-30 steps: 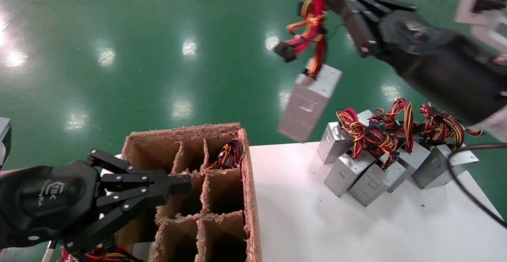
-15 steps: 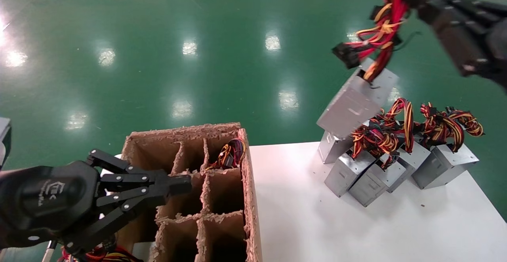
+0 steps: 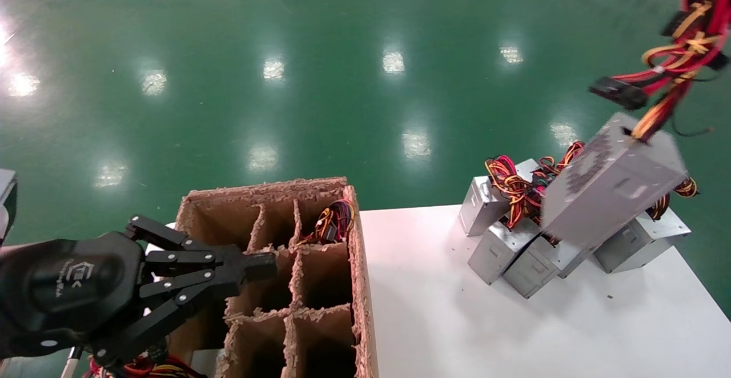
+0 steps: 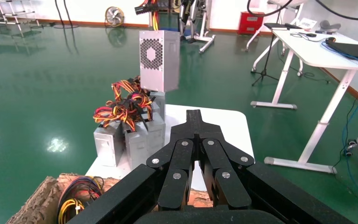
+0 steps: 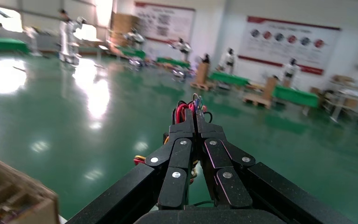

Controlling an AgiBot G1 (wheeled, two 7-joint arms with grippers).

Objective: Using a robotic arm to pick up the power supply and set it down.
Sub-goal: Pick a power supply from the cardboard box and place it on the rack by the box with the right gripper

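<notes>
The power supply point(image 3: 614, 187), a silver-grey metal box, hangs tilted in the air over the table's far right. Its red, yellow and black wires point(image 3: 685, 41) run up to the top right corner of the head view. The robotic arm's right gripper point(image 5: 195, 116) is out of the head view; the right wrist view shows it shut on the wire bunch point(image 5: 182, 108). From the left wrist view the hanging power supply point(image 4: 158, 60) shows its fan grille. My left gripper point(image 3: 265, 265) is shut and empty above the cardboard box at the lower left.
A cardboard box point(image 3: 357, 264) with divider cells stands at the table's left; one far cell holds a wire bundle point(image 3: 331, 221). Several more silver power supplies point(image 3: 514, 246) with wires sit grouped at the back right of the white table point(image 3: 457, 321), right under the hanging one.
The right arm has swung the hanging power supply from mid-air behind the table to the right, over the group of units, and has left the head view. The left arm has not moved.
</notes>
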